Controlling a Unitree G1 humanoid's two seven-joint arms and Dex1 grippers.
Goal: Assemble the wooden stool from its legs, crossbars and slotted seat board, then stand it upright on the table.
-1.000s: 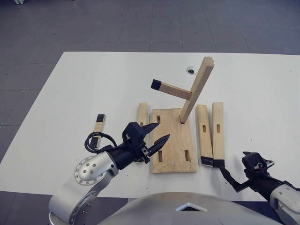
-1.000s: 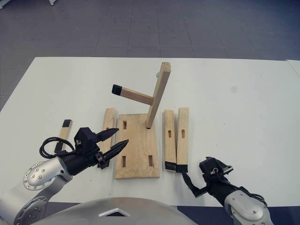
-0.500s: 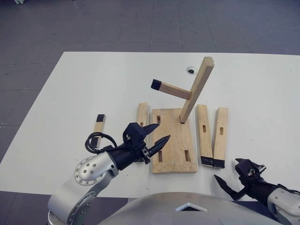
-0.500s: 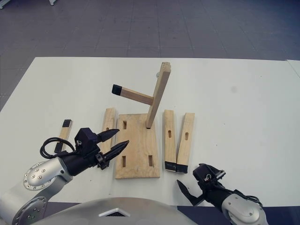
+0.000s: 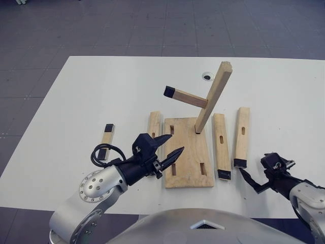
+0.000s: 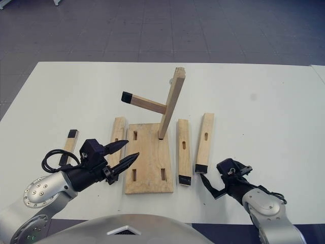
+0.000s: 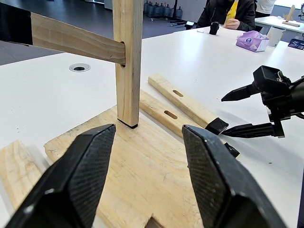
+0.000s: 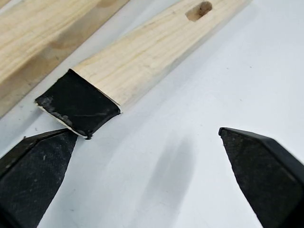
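Your seat board (image 5: pixel 187 152) lies flat on the table (image 5: pixel 101 91). One leg (image 5: pixel 213 96) stands in its far right slot and carries a crossbar (image 5: pixel 187 97). Your right gripper (image 8: pixel 146 133), fingers spread, sits just beside the black tip of the outermost loose leg (image 5: pixel 241 136). Your left gripper (image 5: pixel 176 142) hovers, spread, over the board's left edge.

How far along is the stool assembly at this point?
Done: one leg stands in a slot of the seat board, with a crossbar plugged into it.
In hand: nothing is gripped. The right pincer is open at the black-capped end of the outer loose leg; the left pincer is open above the board's left side.
Left: that leg, its neighbour, a leg left of the board and a short crossbar lie loose on the table.
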